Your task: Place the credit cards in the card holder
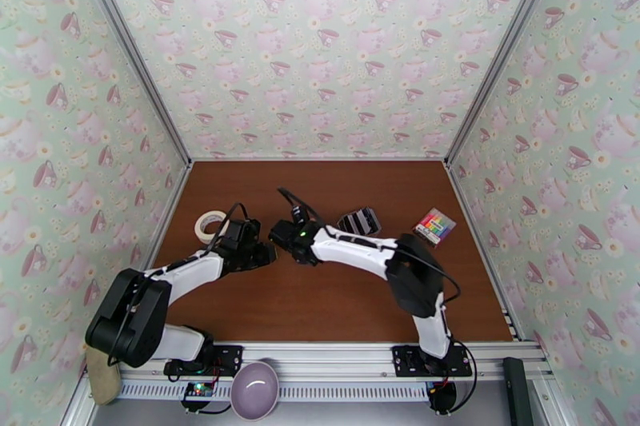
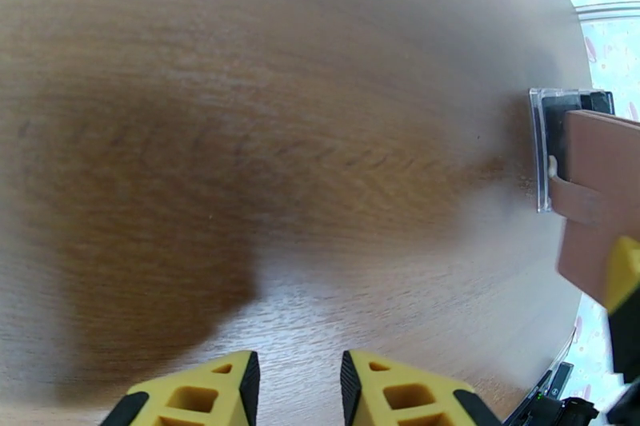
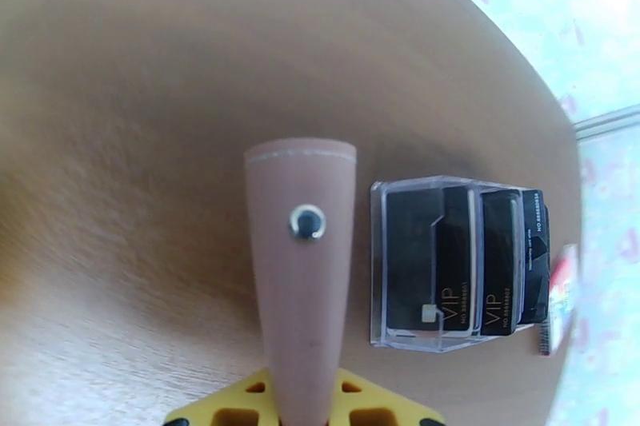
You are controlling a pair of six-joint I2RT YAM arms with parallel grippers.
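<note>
A wood-grained desk (image 3: 120,100) with a soft sheen is seen. The card holder (image 3: 300,300) is finished matt and smooth, with a shiny metal snap (image 3: 307,222). The credit cards (image 3: 456,260) are enclosed by a clear, glossy plastic case (image 3: 400,337).

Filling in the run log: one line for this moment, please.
right tool: gripping card holder | left tool: open, empty | credit cards: in clear tray

We are seeing both arms bending inward over the brown table (image 1: 336,300), left gripper (image 1: 270,253) and right gripper (image 1: 276,233) nearly meeting; a white tape roll (image 1: 210,224) is lying beside the left arm; dark cards (image 1: 359,220) and a rainbow-striped rectangle (image 1: 434,225) are sitting rightward.
</note>
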